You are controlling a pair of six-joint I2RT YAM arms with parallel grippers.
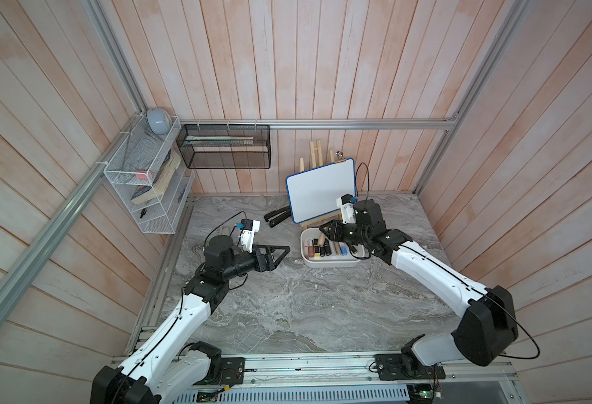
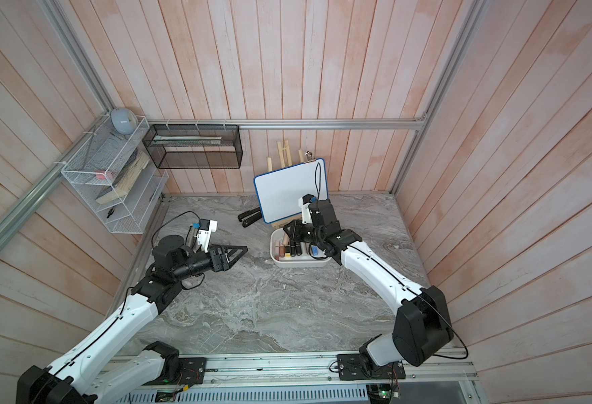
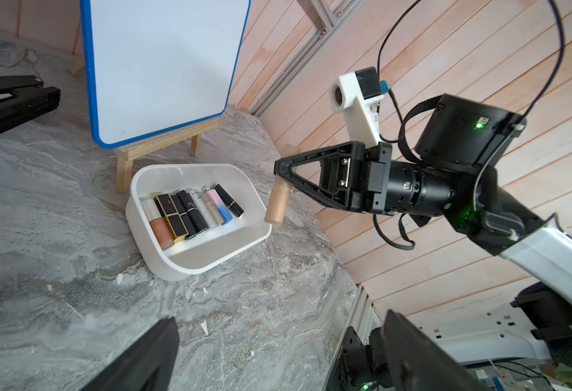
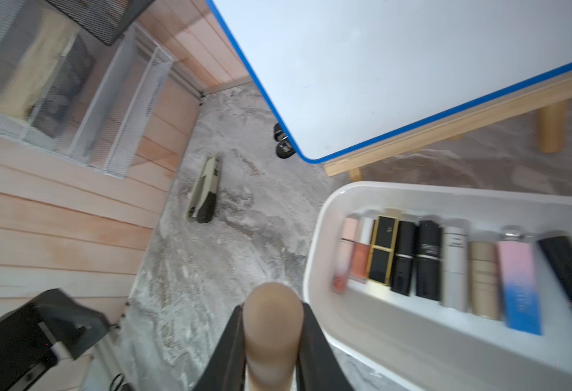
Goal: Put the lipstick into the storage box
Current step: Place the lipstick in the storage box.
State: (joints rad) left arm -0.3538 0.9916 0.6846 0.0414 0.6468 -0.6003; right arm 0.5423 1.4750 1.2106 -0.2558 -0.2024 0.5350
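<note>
The storage box (image 1: 330,264) (image 2: 300,264) (image 3: 210,267) (image 4: 315,237) is a shallow white tub on the marble table, in front of the easel. Several lipsticks (image 3: 193,213) (image 4: 447,264) lie side by side in it. My right gripper (image 1: 322,229) (image 2: 285,227) (image 3: 279,167) (image 4: 272,304) is shut on a tan lipstick (image 3: 277,203) (image 4: 272,325). It holds the lipstick in the air near the box's back left corner. My left gripper (image 1: 286,249) (image 2: 244,249) (image 3: 279,316) hangs to the left of the box, open and empty.
A blue-rimmed whiteboard (image 1: 320,190) on a wooden easel stands just behind the box. A black stapler (image 1: 278,217) lies left of it. A beige and black tool (image 4: 205,193) lies near the left wall. A black mesh basket (image 1: 224,147) and white wire rack (image 1: 144,182) hang on the walls.
</note>
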